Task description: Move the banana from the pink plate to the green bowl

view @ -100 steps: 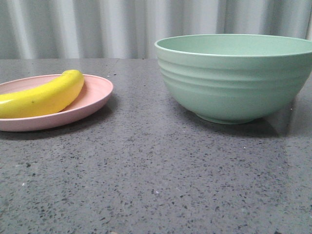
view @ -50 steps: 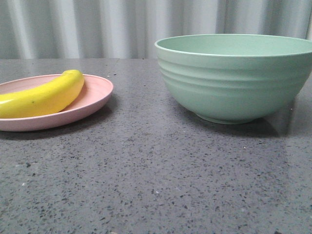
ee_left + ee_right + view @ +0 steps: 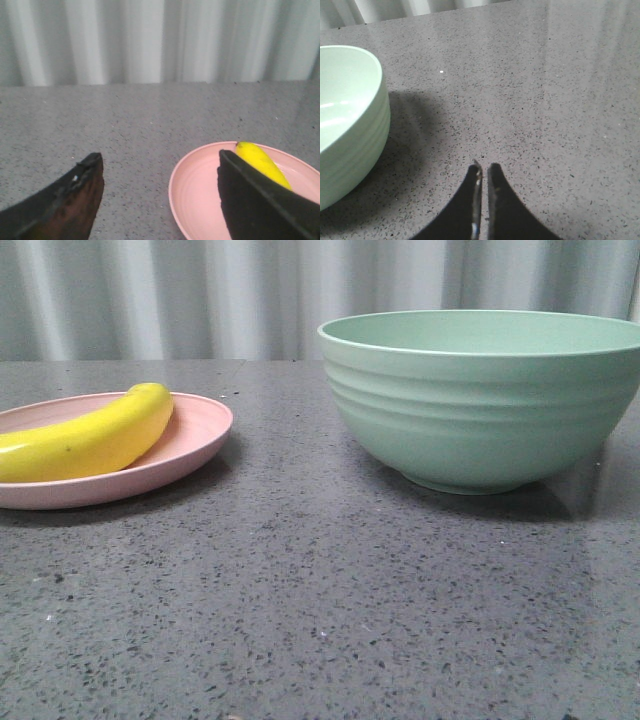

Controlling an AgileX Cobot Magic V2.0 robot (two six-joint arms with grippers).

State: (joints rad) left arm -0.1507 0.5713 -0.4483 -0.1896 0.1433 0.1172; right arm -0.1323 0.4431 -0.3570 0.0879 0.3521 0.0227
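The yellow banana lies on the pink plate at the left of the front view. The green bowl stands upright at the right and looks empty. Neither gripper shows in the front view. In the left wrist view my left gripper is open and empty, low over the table short of the plate; one finger hides part of the banana. In the right wrist view my right gripper is shut and empty over bare table beside the bowl.
A speckled grey stone tabletop carries everything. A pale pleated curtain hangs behind the table's far edge.
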